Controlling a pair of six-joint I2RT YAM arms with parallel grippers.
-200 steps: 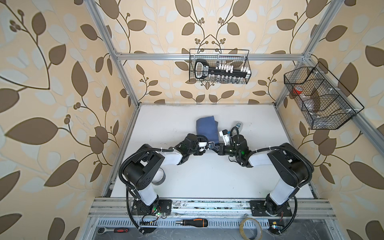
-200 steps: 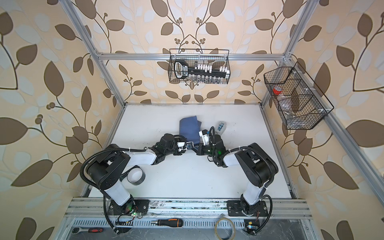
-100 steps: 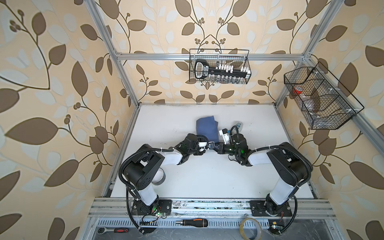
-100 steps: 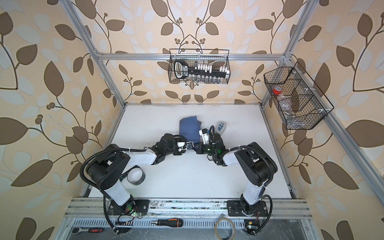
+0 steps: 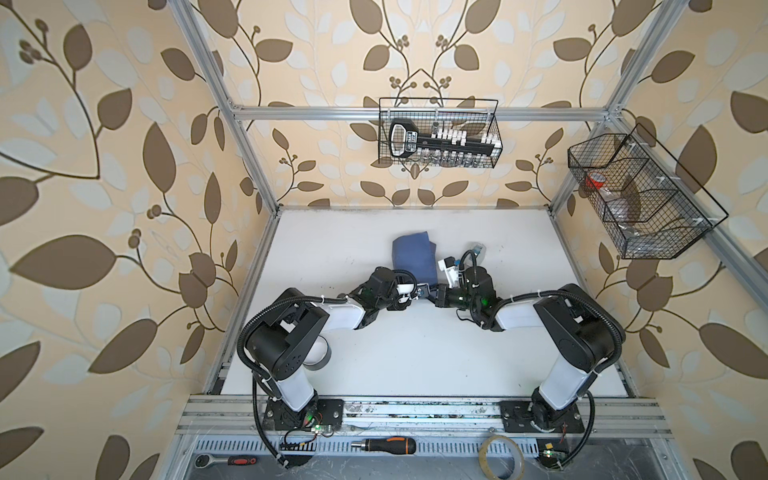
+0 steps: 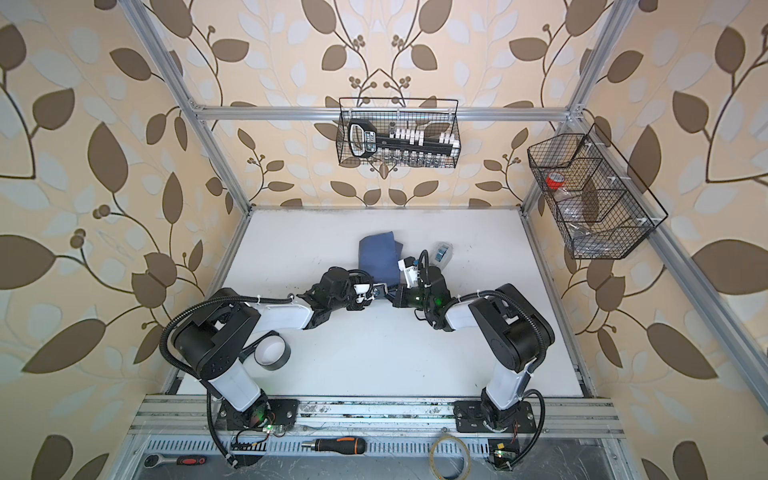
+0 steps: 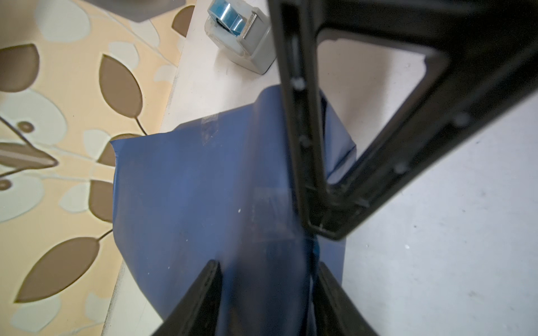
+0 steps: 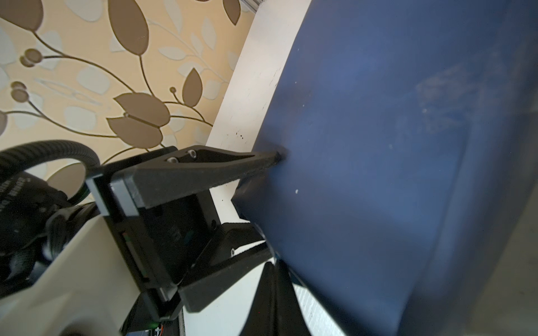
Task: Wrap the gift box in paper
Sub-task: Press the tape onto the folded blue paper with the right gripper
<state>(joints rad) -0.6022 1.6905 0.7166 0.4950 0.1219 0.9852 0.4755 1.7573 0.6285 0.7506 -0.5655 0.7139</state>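
Down at the centre of the worktop (image 5: 415, 353), the paper (image 5: 413, 257) ran twelve-to-six o'clock, straight ahead of both tools; left tool (image 8: 273, 203) clamped its near end, right tool (image 7: 321, 232), jaws together, touched alongside.

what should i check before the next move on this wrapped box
1. gift box hidden under the paper: ok
2. left pincer clamped on the wrapped end: ok
3. right pincer shut, tip on the paper: ok
4. clear tape strip stuck on the paper: ok
5. tape dispenser apart from the paper: ok
6. end folds closed: cannot tell
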